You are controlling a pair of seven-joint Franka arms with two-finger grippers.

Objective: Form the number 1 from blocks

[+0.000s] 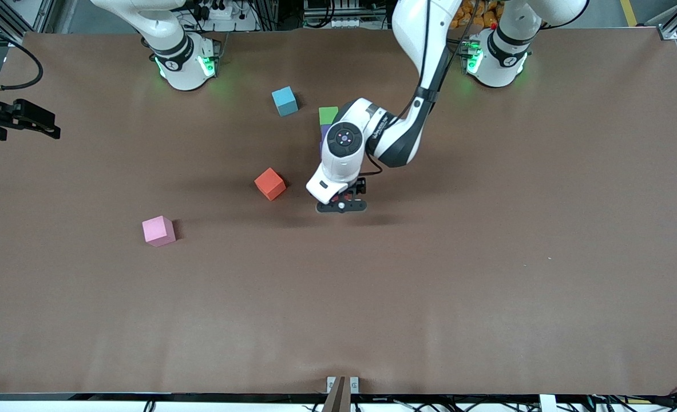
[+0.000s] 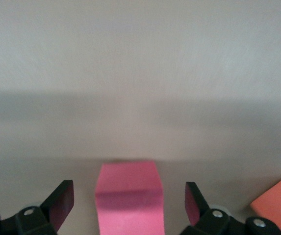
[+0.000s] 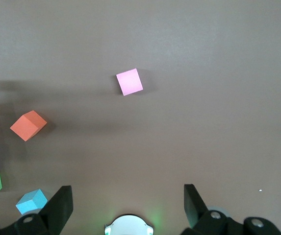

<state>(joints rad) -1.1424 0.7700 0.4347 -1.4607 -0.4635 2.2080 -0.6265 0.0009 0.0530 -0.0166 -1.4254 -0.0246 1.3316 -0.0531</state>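
Two grippers spread | left gripper (image 2: 129, 208) straddles pink block (image 2: 129, 198), untouched | right gripper (image 3: 128, 205) waits

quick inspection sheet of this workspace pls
surface: brown table, bare except for blocks
job's things: light blue block, orange block and pale pink block lie apart; green block and blue blocks touch in a row; bright pink block sits between the left gripper's fingers
clutter: nothing seen
grippers: left gripper open, low by the orange block; right gripper open, waiting high
cables: a black cable runs along the left arm
surroundings: metal frame at the table edges
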